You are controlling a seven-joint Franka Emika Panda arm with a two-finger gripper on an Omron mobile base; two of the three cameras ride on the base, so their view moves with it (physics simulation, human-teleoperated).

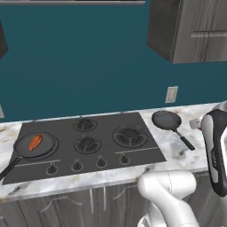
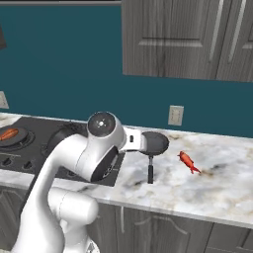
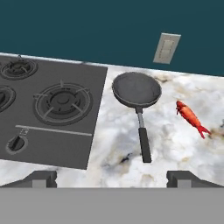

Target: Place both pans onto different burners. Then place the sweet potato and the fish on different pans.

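Claw point(image 3: 112, 177) wide and empty at bottom of hand view, empty pan point(image 3: 137, 90) centre frame on marble tabletop point(image 3: 175, 144), fish point(image 3: 191, 118) at right, sweet potato point(image 1: 35, 142) in left pan point(image 1: 34, 145) on cooktop point(image 1: 111, 146)

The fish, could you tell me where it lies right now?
The fish lies on the marble counter, right of the empty pan in the hand view, below the wall outlet.

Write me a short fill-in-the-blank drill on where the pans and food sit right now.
1. The pan on the cooktop's left burner holds the ____.
2. The empty pan rests on the ____, right of the cooktop.
3. The fish lies to the ____ of the empty pan.
4. The tool's jaws stand ____.

Missing words: sweet potato; counter; right; open
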